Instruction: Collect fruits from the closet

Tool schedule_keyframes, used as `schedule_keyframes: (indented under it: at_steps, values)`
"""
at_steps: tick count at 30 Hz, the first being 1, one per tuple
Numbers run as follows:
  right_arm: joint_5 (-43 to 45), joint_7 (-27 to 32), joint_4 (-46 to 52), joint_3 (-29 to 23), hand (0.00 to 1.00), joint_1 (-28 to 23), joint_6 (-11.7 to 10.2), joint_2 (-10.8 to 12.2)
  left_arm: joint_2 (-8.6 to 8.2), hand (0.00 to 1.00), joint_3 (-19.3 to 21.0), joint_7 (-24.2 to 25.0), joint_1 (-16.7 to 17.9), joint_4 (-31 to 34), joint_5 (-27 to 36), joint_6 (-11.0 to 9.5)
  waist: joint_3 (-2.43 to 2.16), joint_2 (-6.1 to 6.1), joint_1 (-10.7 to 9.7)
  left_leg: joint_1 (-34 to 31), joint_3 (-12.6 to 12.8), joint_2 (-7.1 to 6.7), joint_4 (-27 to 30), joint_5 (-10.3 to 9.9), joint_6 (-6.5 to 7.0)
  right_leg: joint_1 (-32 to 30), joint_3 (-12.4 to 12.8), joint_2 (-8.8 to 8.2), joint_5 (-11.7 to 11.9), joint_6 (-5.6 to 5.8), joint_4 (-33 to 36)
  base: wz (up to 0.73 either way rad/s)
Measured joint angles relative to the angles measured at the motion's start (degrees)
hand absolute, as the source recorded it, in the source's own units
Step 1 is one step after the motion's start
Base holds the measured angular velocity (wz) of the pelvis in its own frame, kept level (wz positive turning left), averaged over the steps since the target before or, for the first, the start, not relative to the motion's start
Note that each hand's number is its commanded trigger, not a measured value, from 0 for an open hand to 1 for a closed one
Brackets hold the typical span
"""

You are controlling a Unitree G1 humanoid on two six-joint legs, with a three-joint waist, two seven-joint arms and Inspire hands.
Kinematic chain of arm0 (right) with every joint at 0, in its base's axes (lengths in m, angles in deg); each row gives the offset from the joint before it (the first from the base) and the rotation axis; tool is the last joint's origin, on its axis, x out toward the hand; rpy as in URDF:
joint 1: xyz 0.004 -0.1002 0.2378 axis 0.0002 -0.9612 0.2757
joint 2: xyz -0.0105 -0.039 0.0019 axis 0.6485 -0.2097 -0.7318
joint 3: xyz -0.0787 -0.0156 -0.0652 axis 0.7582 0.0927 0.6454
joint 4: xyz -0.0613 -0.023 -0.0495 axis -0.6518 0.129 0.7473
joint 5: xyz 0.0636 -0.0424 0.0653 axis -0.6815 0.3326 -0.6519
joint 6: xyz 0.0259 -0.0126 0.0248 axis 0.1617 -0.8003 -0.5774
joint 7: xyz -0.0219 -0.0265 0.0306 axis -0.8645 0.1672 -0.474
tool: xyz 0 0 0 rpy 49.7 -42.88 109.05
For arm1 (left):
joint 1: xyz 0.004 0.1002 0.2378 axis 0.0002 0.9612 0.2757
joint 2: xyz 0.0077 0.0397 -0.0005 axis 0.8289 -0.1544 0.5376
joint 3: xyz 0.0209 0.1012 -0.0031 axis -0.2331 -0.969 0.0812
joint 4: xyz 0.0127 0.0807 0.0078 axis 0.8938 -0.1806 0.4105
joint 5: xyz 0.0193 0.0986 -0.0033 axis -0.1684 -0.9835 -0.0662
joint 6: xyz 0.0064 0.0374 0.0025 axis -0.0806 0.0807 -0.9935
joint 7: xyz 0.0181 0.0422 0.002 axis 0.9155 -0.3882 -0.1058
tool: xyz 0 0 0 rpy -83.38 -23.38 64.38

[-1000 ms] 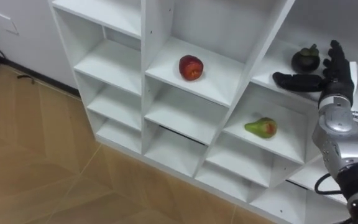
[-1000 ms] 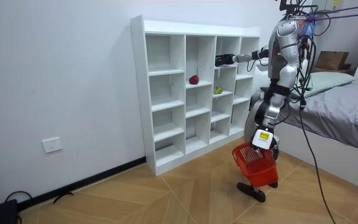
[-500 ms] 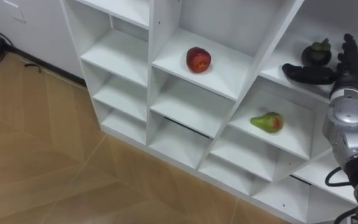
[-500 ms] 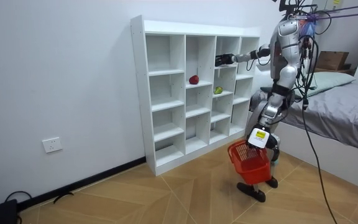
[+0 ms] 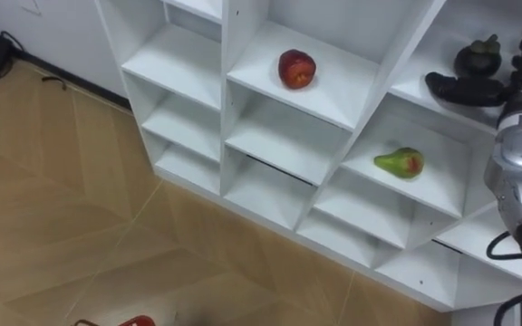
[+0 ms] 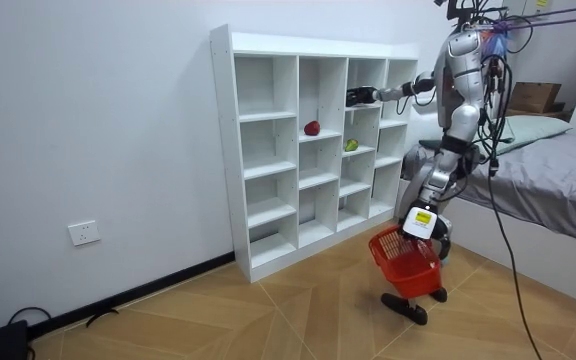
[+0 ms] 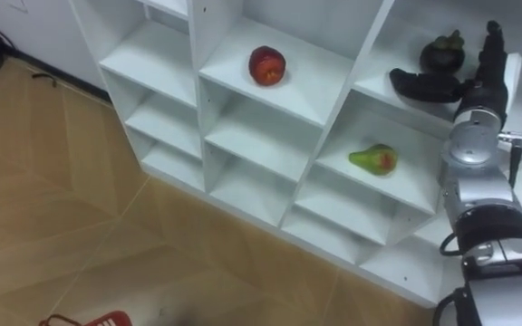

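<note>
Step in hand, as I judge it: taking the dark fruit (image 7: 442,52) from an upper cubby of the shelf unit (image 5: 270,136), near the unit's right end as the robot faces it.

Fruit on the shelf unit:
- the dark fruit, on the floor of that upper cubby
- an apple (image 5: 296,69), one column to the left on a lower board
- a pear (image 5: 400,163), in the cubby right under the dark fruit

None is collected yet.

Right hand (image 7: 475,83): inside the dark fruit's cubby and spread wide. The fingers are straight and stand at the fruit's right. The thumb lies out along the shelf board in front of the fruit. It holds nothing. I cannot tell whether it touches the fruit, though it is just beside it.

Left hand (image 6: 417,222): low at the robot's side, out in front of the shelf unit. It carries a red basket (image 6: 405,262) by the handle.

To do the step well:
- slide the palm further in, so the fruit sits between thumb and fingers before they close
- close slowly, because a round fruit on a smooth board may roll toward the back wall
- lift clear of the board edge before drawing out
- bring the basket up under the hand for the drop
</note>
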Motion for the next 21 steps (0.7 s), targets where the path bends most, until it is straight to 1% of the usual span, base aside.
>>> schedule_keyframes:
  at_steps: [1,3,5,7,8,14,17,21]
  values:
    - [0.8,0.1,-0.8,0.2,1.00,0.8,0.0,-0.2,0.01,1.00,0.0,0.2,-0.4,-0.1,0.3,0.0,0.01,-0.10,-0.1,-0.4,0.0,-0.02,0.0,0.2,0.00,-0.4,0.0,0.01,0.2,-0.06,0.0,0.00]
    - [1.6,1.2,-2.1,0.5,1.00,1.3,0.0,-1.7,0.03,1.00,-0.3,0.5,-1.3,-0.1,0.5,0.0,0.03,-0.18,0.2,-1.0,0.1,-0.05,0.0,0.5,0.05,-0.9,0.0,0.00,0.4,-0.03,0.0,0.04]
    - [1.9,1.4,-3.6,1.4,1.00,1.8,0.0,-3.9,0.05,1.00,-1.2,0.7,-2.0,-0.1,0.6,0.0,0.20,-0.29,1.2,-1.1,0.5,0.06,-0.2,0.6,0.10,-1.2,0.1,-0.01,0.5,-0.07,0.0,-0.06]
    - [2.1,1.9,-4.3,1.9,1.00,2.3,0.1,-4.5,0.05,1.00,-1.6,0.7,-2.2,-0.1,0.6,-0.1,0.26,-0.37,1.5,-1.1,0.6,0.10,-0.4,0.6,0.08,-1.3,0.2,0.02,0.5,-0.07,0.0,-0.03]
    - [2.1,2.4,-4.7,1.9,1.00,2.7,0.1,-4.7,0.05,1.00,-1.8,0.7,-2.2,-0.1,0.7,-0.1,0.41,-0.44,1.4,-1.1,0.7,0.20,-0.4,0.6,0.06,-1.4,0.2,0.05,0.5,-0.08,0.0,0.00]
    - [2.1,3.4,-4.8,1.9,1.00,2.9,0.1,-5.4,0.21,1.00,-2.2,1.1,-2.3,-0.1,2.8,-0.4,0.81,-1.08,1.4,-0.7,0.9,0.59,-1.2,0.8,-0.14,-1.5,0.1,0.33,0.5,-0.12,-0.1,-0.02]
    - [2.0,3.3,-4.8,1.9,1.00,2.9,0.2,-5.8,0.21,1.00,-2.3,1.9,-2.3,-0.1,2.8,-0.8,0.86,-1.06,1.5,-0.6,1.0,0.63,-1.3,0.8,-0.18,-1.6,0.0,0.36,0.5,-0.12,-0.2,0.00]
    - [1.0,3.2,-4.8,1.9,1.00,2.9,0.2,-5.8,0.21,1.00,-2.6,2.1,-2.5,-0.2,2.8,-0.8,0.87,-1.05,1.4,-0.6,1.1,0.64,-1.5,0.8,-0.18,-1.8,0.0,0.34,0.5,-0.11,-0.2,-0.03]
